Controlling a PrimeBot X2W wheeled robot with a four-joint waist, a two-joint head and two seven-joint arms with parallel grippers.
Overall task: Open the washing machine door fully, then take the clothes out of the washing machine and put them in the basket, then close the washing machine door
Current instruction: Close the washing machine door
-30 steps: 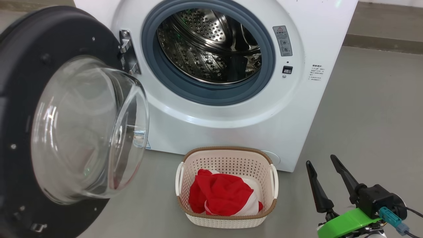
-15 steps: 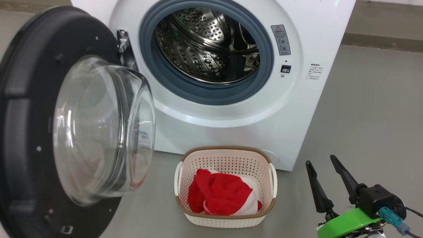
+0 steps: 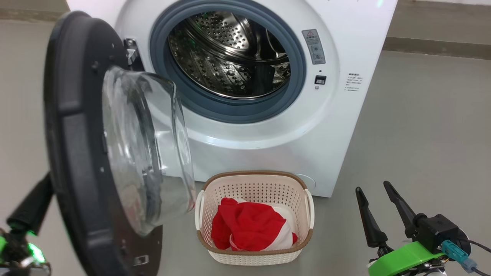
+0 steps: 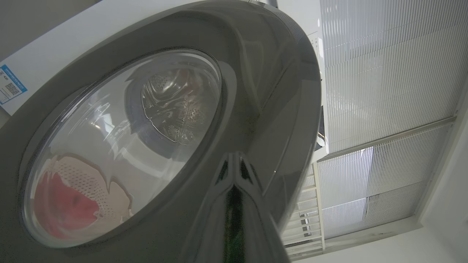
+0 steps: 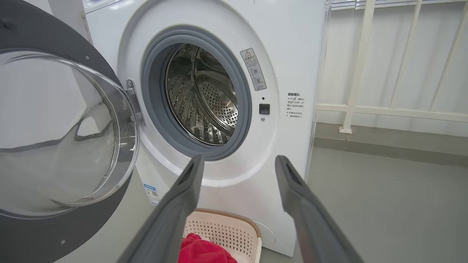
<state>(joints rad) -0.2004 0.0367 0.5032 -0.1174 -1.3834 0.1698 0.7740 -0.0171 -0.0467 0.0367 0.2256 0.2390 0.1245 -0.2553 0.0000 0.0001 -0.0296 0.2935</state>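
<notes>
The washing machine (image 3: 345, 23) stands with its steel drum (image 3: 230, 53) bare. Its door (image 3: 73, 153) hangs half-swung on the left, glass bowl (image 3: 145, 153) facing the opening. My left gripper (image 3: 43, 188) is shut, behind the door's outer face. In the left wrist view the shut left gripper (image 4: 234, 184) presses its tips against the door's glossy black rim (image 4: 278, 109). The red and white clothes (image 3: 249, 226) lie in the basket (image 3: 253, 176) on the floor before the machine. My right gripper (image 3: 371, 186) hovers open and empty, right of the basket; its fingers (image 5: 190, 182) frame the machine (image 5: 292, 54).
Grey floor (image 3: 422, 134) spreads to the right of the machine. A white railing (image 5: 365, 109) and wall run behind it on the right. The basket (image 5: 223, 226) sits close under the door opening.
The door has swung from nearly face-on to about edge-on, toward the machine. My left gripper has come into the head view at lower left. The camera has turned slightly; the right arm is unmoved.
</notes>
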